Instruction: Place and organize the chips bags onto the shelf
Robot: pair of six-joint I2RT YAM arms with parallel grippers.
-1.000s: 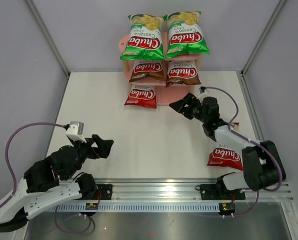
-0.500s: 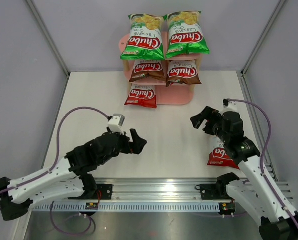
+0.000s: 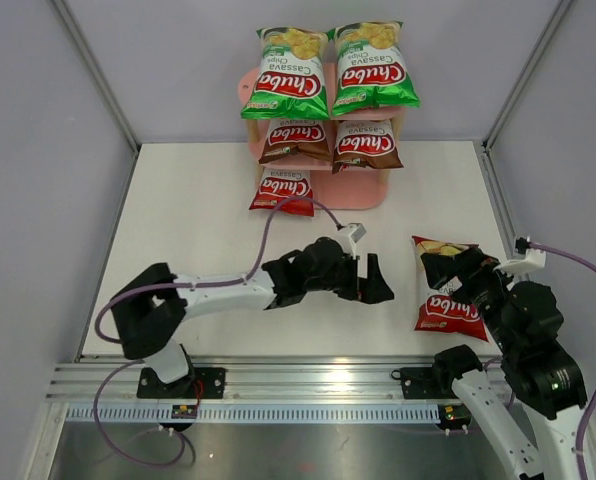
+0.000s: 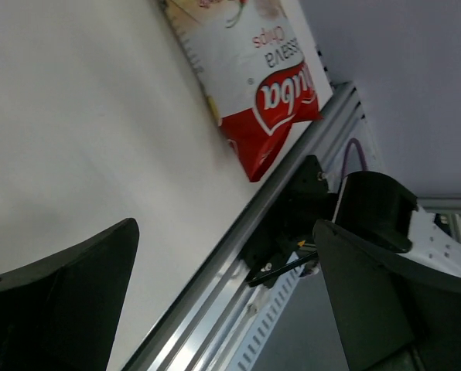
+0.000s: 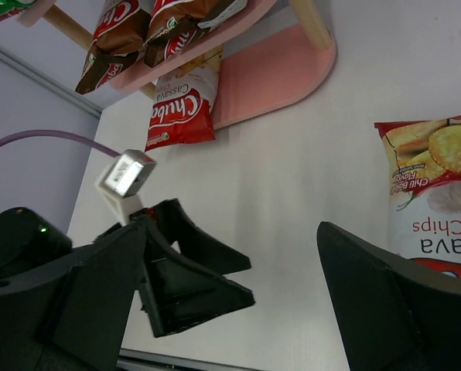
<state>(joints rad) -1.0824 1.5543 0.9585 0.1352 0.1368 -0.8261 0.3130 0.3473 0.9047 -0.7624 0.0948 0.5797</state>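
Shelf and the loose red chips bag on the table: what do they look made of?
Shelf: pink boards, matte and evenly coloured, probably painted wood or plastic; posts look like pale bare wood. Red chips bag: glossy printed plastic film, judging by its sheen and soft creases.

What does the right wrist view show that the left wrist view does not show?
Only the right wrist view: the pink shelf, two brown bags on its middle board, a red bag on its bottom board, and the left arm's fingers, open. Only the left wrist view: the right arm's base. Both: the loose red bag lying on the white table.
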